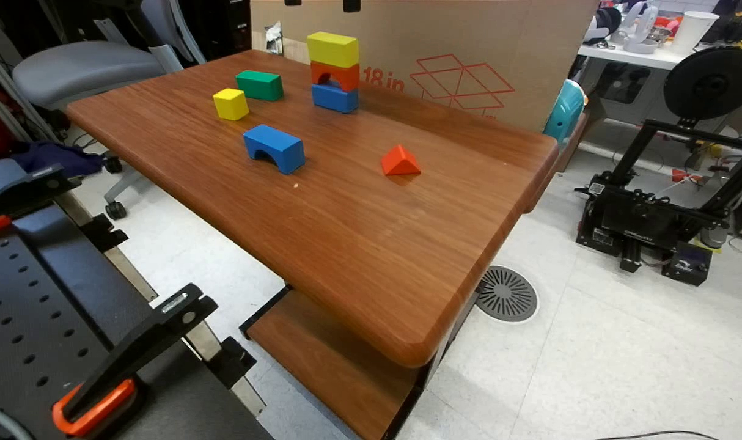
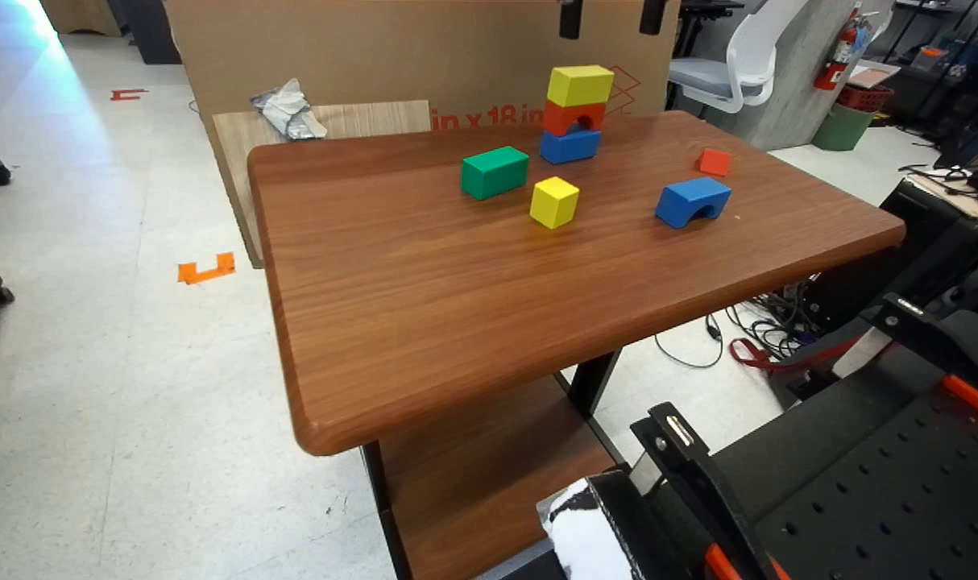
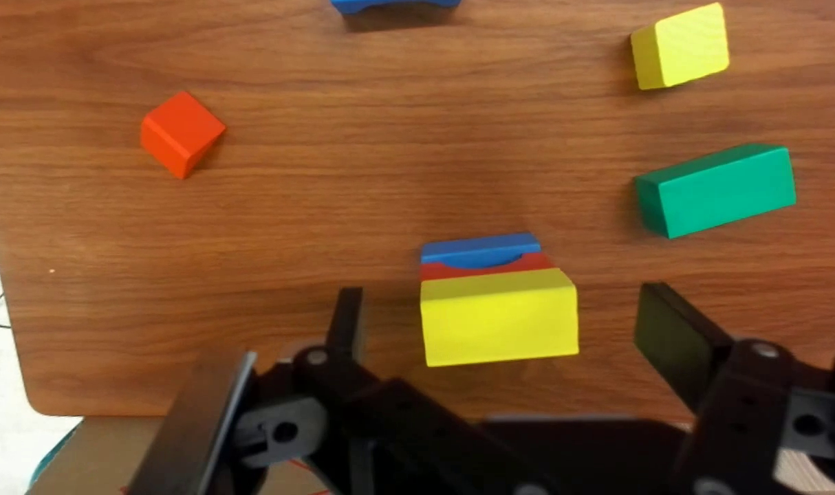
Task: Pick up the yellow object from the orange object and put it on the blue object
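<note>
The yellow block [image 1: 333, 50] lies on top of a stack, on the orange arched block [image 1: 349, 78]. Both also show in an exterior view as yellow block [image 2: 580, 86] and orange block [image 2: 553, 118]. The long blue arched block [image 1: 276, 145] stands apart on the table, also seen in an exterior view [image 2: 693, 199]; only its edge [image 3: 397, 5] shows in the wrist view. My gripper [image 3: 500, 316] is open and empty above the stack. In the wrist view the yellow block [image 3: 500, 326] appears between its fingers, untouched. In both exterior views only the fingertips [image 2: 612, 20] show.
Another blue block [image 1: 334, 99] is the stack's base on the wooden table [image 1: 371, 232]. A green block [image 2: 495, 172], a smaller yellow block [image 2: 553, 202] and a red-orange wedge [image 1: 400, 160] lie around. A large cardboard box [image 1: 469, 55] stands behind the table's far edge.
</note>
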